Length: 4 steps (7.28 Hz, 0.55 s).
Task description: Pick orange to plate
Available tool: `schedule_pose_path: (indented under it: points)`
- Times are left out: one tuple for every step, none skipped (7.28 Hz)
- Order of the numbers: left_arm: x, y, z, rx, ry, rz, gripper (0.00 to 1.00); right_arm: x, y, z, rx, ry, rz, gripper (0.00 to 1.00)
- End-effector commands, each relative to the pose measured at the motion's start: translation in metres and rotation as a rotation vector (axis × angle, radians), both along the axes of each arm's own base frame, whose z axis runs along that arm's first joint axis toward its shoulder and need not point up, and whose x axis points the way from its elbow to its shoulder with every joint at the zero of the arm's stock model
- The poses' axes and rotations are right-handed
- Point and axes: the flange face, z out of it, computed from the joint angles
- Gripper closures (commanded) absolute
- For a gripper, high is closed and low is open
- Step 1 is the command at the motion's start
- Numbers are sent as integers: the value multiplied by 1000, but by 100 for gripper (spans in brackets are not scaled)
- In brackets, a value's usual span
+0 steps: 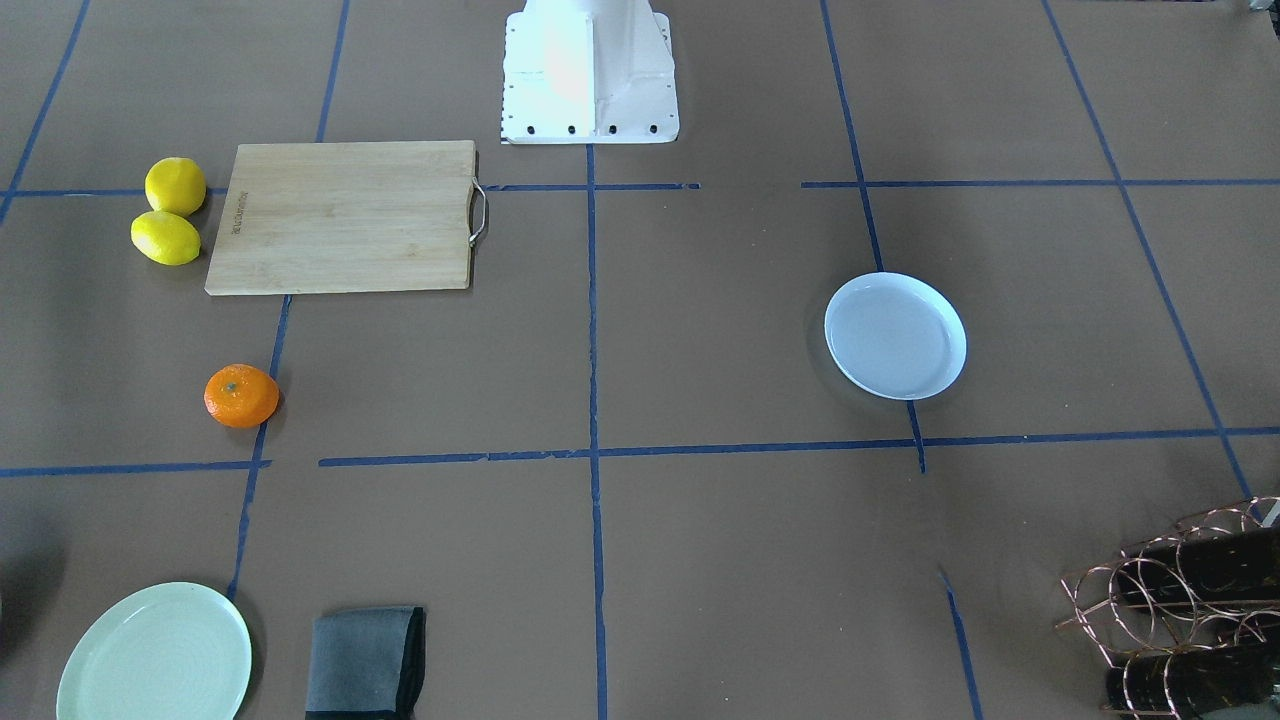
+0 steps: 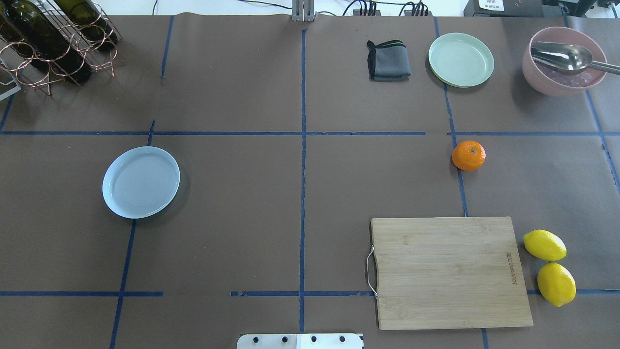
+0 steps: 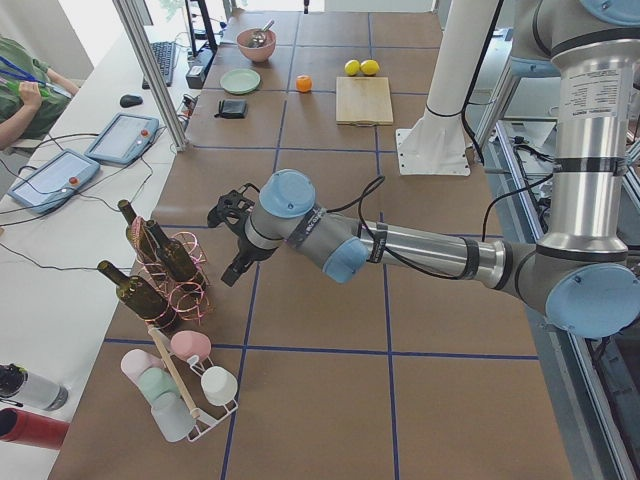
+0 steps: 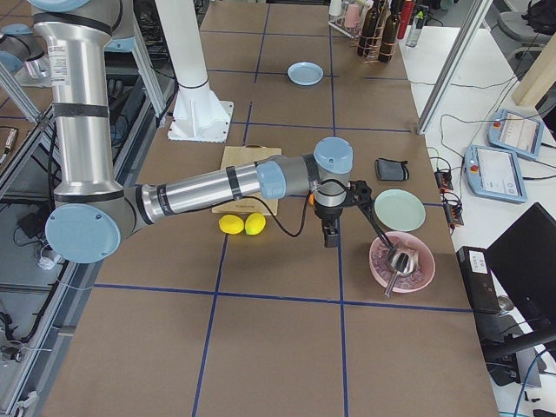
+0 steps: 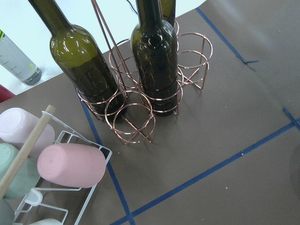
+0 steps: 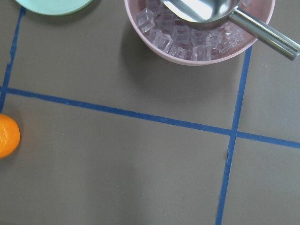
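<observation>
The orange (image 2: 469,155) lies on the brown table on the robot's right side, just beyond the cutting board; it also shows in the front view (image 1: 241,396) and at the left edge of the right wrist view (image 6: 7,136). The bluish-white plate (image 2: 141,182) sits empty on the robot's left side (image 1: 895,337). My right gripper (image 4: 334,217) hangs above the table between the orange and the pink bowl. My left gripper (image 3: 232,240) hovers near the wine rack, away from the plate. Both grippers appear in side views only, and both are open.
A wooden cutting board (image 2: 448,271) and two lemons (image 2: 550,264) lie at the near right. A pale green plate (image 2: 461,59), a folded grey cloth (image 2: 388,60) and a pink bowl (image 2: 562,77) of ice with a ladle stand at the far right. A wine rack (image 2: 53,39) stands far left.
</observation>
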Motion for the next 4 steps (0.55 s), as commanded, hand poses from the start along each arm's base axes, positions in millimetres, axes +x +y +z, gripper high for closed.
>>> schedule_pose_path:
  points:
    - [90, 19, 2, -59, 116, 60, 0, 0, 0, -5, 19, -17, 33, 0]
    - [133, 24, 2, -211, 170, 10, 0, 0, 0, -5, 22, -17, 32, 0]
    - [166, 32, 5, -258, 189, -43, 0, 0, 0, -4, 23, -15, 31, 0]
    - [206, 43, 5, -328, 234, -108, 0, 0, 1, -3, 21, -15, 32, 0]
